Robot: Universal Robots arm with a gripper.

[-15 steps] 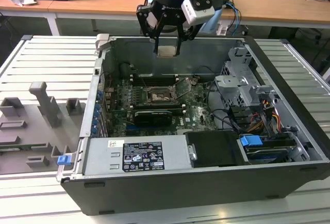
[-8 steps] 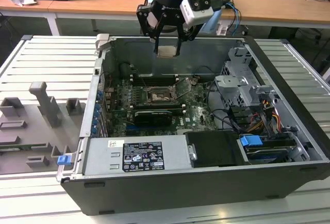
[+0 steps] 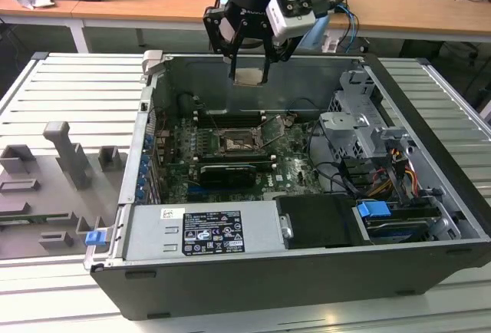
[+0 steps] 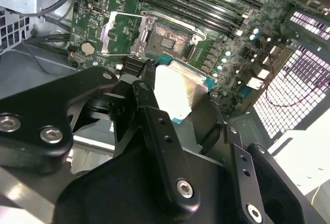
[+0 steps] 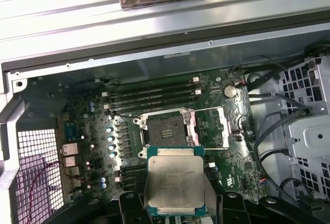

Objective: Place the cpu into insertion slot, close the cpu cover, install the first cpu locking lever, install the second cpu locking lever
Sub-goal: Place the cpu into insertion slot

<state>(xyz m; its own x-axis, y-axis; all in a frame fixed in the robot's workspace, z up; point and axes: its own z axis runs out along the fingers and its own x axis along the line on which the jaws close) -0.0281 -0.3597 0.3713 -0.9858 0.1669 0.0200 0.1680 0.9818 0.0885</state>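
My black gripper (image 3: 250,77) has its jaws clamped on the flat silvery square cpu (image 5: 175,182). The dark square insertion slot (image 5: 166,130) is empty and the silvery cpu cover (image 4: 110,32) stands open, so I judge no step done.

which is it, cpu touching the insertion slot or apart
Apart. The exterior view shows the cpu held in the claw, well above the insertion slot.

The computer case (image 3: 230,291) is overlooked in the exterior view; the insertion slot (image 5: 167,129) (image 4: 167,35) is shared, closely, by both wrist views.
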